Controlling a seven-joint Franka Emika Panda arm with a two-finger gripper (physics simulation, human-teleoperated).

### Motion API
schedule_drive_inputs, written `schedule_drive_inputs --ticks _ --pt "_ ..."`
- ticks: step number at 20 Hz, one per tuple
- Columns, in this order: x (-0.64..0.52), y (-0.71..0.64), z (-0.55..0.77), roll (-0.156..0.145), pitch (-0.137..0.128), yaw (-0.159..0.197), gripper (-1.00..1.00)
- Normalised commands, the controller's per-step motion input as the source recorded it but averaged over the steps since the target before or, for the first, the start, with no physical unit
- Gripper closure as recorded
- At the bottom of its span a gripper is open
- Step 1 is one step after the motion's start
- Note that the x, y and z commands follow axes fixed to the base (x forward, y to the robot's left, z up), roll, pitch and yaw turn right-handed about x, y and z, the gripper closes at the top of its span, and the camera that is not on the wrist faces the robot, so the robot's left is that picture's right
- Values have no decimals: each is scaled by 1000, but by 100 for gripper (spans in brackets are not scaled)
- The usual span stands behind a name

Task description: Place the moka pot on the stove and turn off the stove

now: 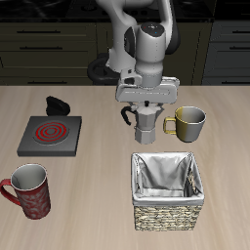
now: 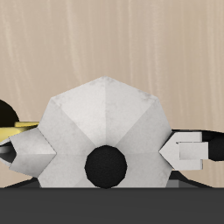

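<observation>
Silver moka pot [image 2: 103, 122] betw. fingers [image 2: 188, 150].

moka pot [image 1: 145, 119]: mid-counter, under the gripper [image 1: 145, 98], just beside the mug [image 1: 187, 121]
stove [image 1: 50, 134]: well apart from the pot
basket [image 1: 170, 190]: nearer the counter's [image 1: 98, 205] front edge
second mug [image 1: 29, 189]: near front corner

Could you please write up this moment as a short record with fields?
moka pot: standing on the table, off the stove, directly under the gripper
fingers: one on each side of the pot's lid; contact cannot be told
stove: burner ring red, nothing on it
olive mug: beside the pot
red mug: near the table's front edge
wicker basket: lined with cloth, nothing visible inside
</observation>
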Motion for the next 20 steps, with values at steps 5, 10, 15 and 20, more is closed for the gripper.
schedule_drive_inputs --ticks 5,10,15,20 --pt "16 -25 33 8 -16 -1 100" --pt "31 -29 47 0 -11 2 100" --pt "15 -36 97 -7 -23 9 100" --pt "11 -20 148 2 -34 18 100"
